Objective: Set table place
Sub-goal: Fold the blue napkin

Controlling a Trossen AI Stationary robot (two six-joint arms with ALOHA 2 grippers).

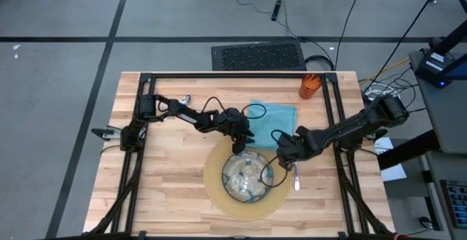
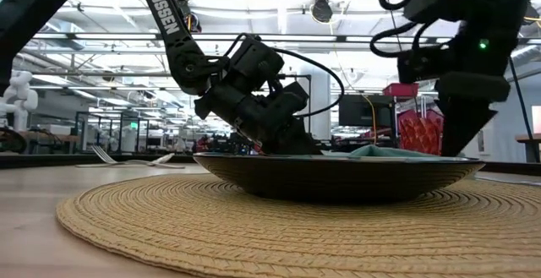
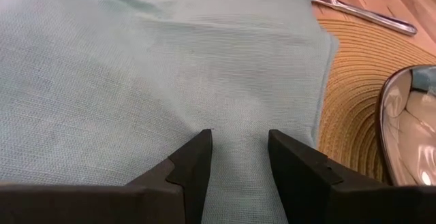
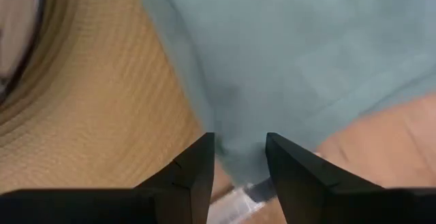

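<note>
- The napkin (image 1: 271, 116) lies flat on the table (image 1: 168, 189), on the far side of the round mat (image 1: 219, 196), and its near edge overlaps the mat's rim.
- My left gripper (image 3: 238, 157) is directly above the napkin's near part, close to the cloth. Its fingers stand apart with the cloth showing between them, so I judge it released and not yet pinching.
- My right gripper (image 4: 238, 159) hangs over the napkin's near right corner, where cloth, mat and wood meet. Its fingers are also apart, holding nothing that I can see.
- A piece of silver cutlery (image 1: 296, 177) lies on the wood just beside the mat's right edge, near my right gripper, with its long axis running from far to near.
- The glass bowl (image 1: 246, 177) sits on the middle of the mat, and the orange cup (image 1: 309, 86) stands at the far right corner, well apart from both grippers.
- Both grippers are at the napkin; the left is more over its body, the right at its corner.
- The only writing I can read is "TROSSEN" on an arm in the low view.
</note>
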